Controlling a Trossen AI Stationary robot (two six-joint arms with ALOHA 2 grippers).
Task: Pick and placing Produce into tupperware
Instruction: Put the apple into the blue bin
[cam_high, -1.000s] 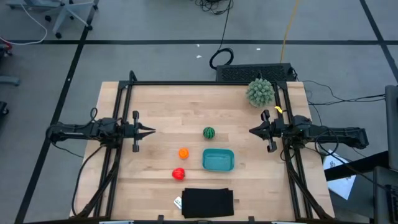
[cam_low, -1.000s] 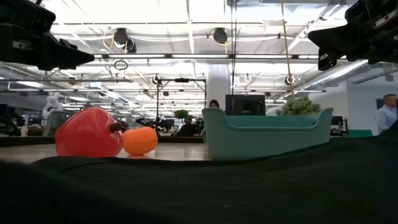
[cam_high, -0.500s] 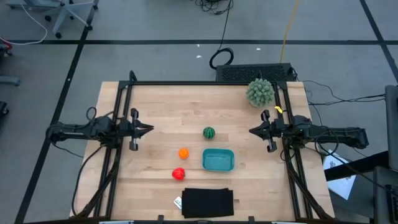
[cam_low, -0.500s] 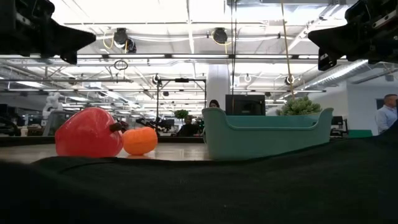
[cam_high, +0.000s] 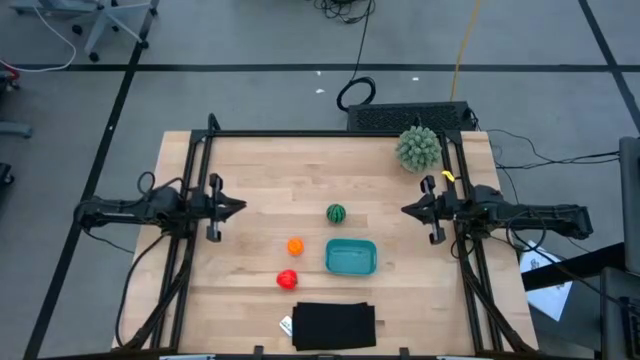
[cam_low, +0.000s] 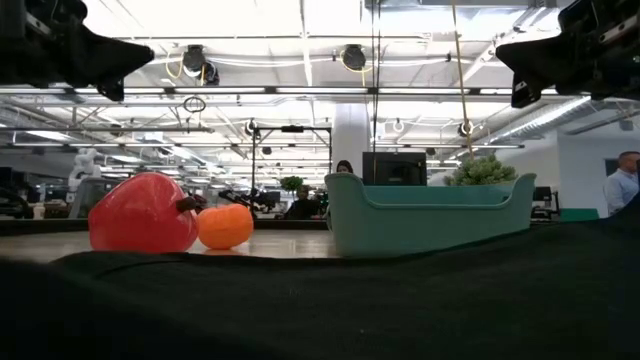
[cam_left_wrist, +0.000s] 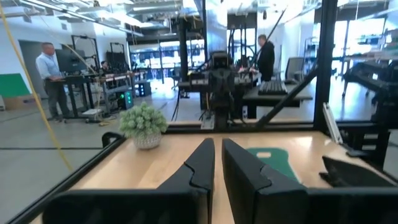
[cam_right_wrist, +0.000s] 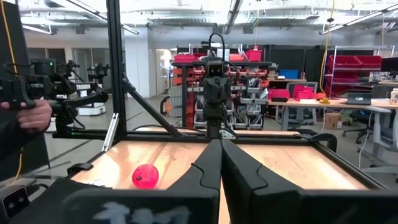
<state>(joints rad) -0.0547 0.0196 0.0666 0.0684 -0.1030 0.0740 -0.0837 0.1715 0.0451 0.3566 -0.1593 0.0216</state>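
On the pale wooden worktop (cam_high: 260, 180) the tub (cam_high: 351, 257) sits near centre, with the orange (cam_high: 295, 245) at its 9 o'clock, the tomato (cam_high: 287, 279) at 8 and the melon (cam_high: 336, 213) at 11. Left gripper (cam_high: 240, 208) and right gripper (cam_high: 404, 211) hover at opposite edges, jaws pressed together. A workshop with racks and people lies beyond.

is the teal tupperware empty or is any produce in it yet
Empty. From above, the tupperware shows only its bare teal floor; the watermelon, orange ball and tomato lie outside it.
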